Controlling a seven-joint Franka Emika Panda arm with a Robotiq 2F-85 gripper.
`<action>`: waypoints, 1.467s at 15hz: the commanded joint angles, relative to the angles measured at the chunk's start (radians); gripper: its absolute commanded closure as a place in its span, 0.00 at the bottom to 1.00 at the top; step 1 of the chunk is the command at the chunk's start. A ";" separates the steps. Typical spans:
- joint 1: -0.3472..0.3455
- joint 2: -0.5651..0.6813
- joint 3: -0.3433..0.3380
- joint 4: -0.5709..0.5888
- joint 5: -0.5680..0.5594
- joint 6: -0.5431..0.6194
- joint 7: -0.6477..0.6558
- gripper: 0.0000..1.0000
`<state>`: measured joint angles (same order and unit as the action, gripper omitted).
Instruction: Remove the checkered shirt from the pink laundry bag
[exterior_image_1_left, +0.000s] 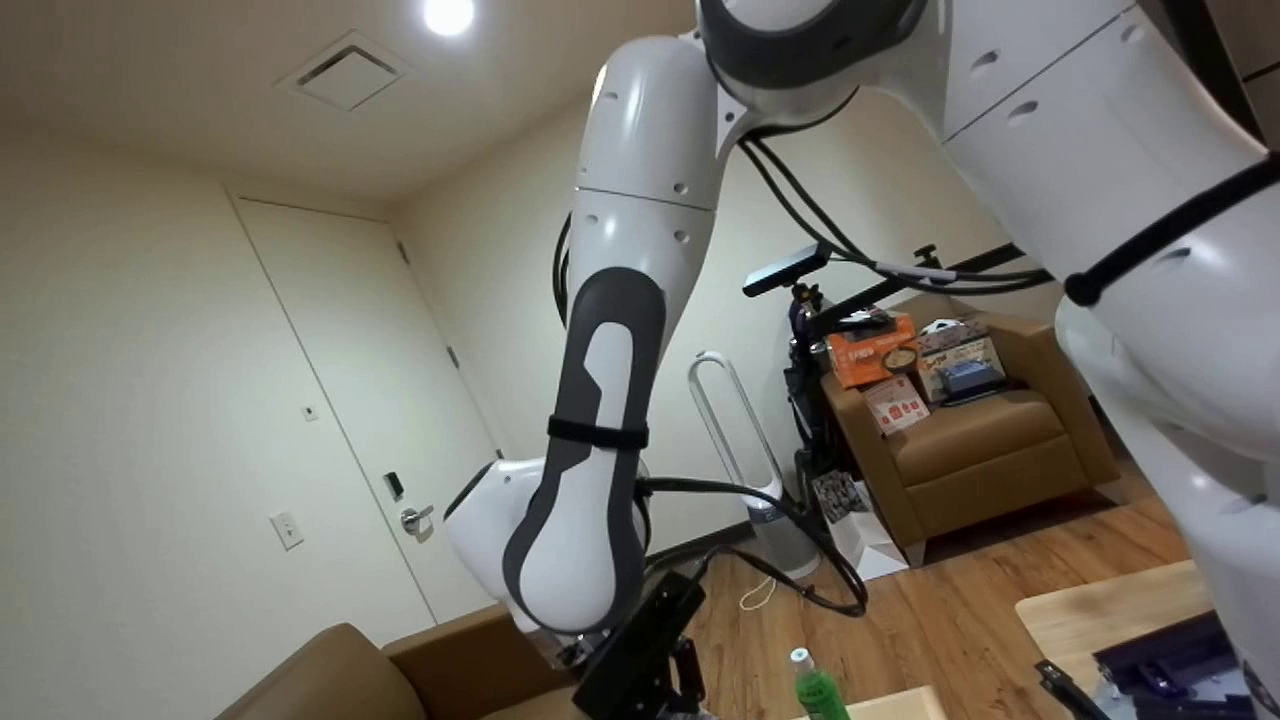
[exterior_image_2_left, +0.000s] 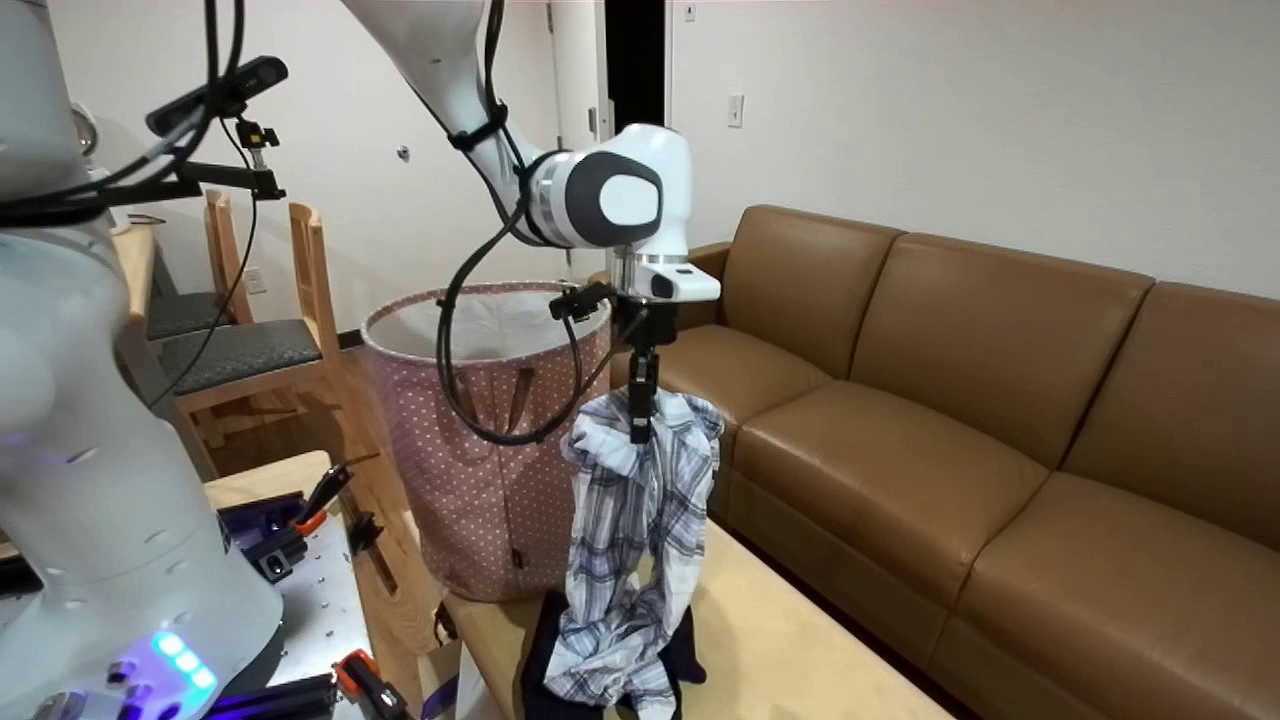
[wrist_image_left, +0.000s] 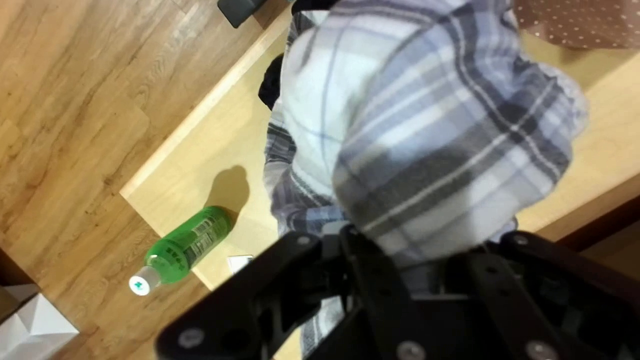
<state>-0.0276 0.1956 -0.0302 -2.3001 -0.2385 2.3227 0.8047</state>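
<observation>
Black two-fingered gripper (exterior_image_2_left: 641, 428), its fingers closed on the top of a limp checkered shirt (exterior_image_2_left: 600, 505) of blue, white and grey fabric. The shirt hangs outside the tall, round, pink polka-dotted laundry bag (exterior_image_2_left: 460, 480) — at its near right side — its lower folds over dark cloth (exterior_image_2_left: 690, 655) on the pale wooden table (exterior_image_2_left: 790, 640).

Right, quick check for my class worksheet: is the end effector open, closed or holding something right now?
End effector: closed, holding the checkered shirt, which hangs from it.
</observation>
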 joint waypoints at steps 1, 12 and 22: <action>0.028 0.130 -0.008 0.011 -0.005 0.107 -0.131 0.89; 0.133 0.415 -0.073 0.096 0.045 0.129 -0.250 0.75; 0.080 0.784 -0.079 0.284 0.107 0.422 -0.455 0.89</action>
<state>0.0615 0.8563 -0.0994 -2.1005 -0.1645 2.6593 0.4511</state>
